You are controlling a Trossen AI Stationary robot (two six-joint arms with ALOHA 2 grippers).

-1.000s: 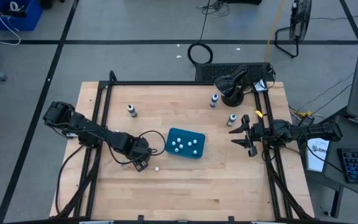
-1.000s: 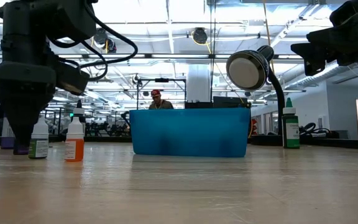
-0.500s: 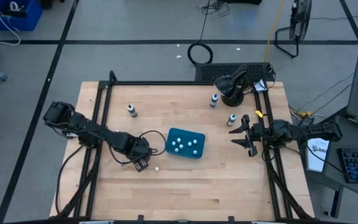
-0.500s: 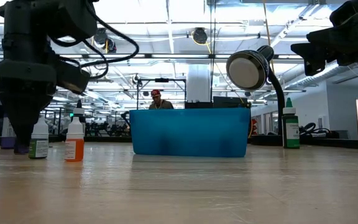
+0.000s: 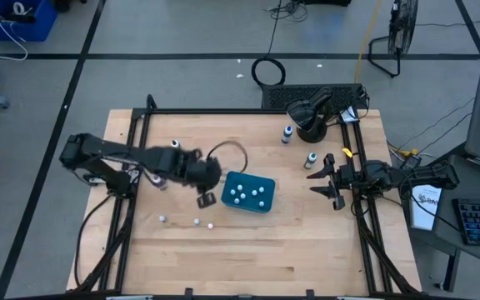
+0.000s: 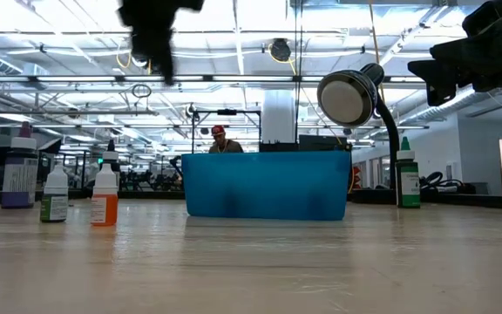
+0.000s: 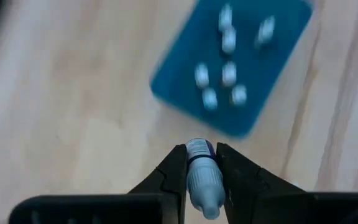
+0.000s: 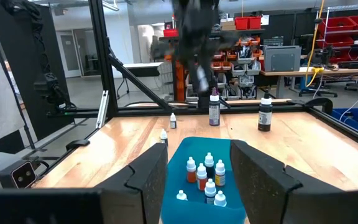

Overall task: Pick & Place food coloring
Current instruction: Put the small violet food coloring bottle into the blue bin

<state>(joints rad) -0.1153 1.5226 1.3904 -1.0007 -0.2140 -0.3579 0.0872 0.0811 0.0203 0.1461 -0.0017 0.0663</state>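
Seven small food coloring bottles (image 5: 247, 193) stand inside the teal tray (image 5: 267, 184). Just beside the tray, raised off the table, the left gripper (image 7: 201, 186) pinches one dropper bottle (image 7: 202, 175) between its fingers. Three more tiny bottles (image 5: 196, 222) lie on the wood near the tray. Well apart from the tray, the right gripper (image 5: 329, 181) waits with fingers spread, holding nothing.
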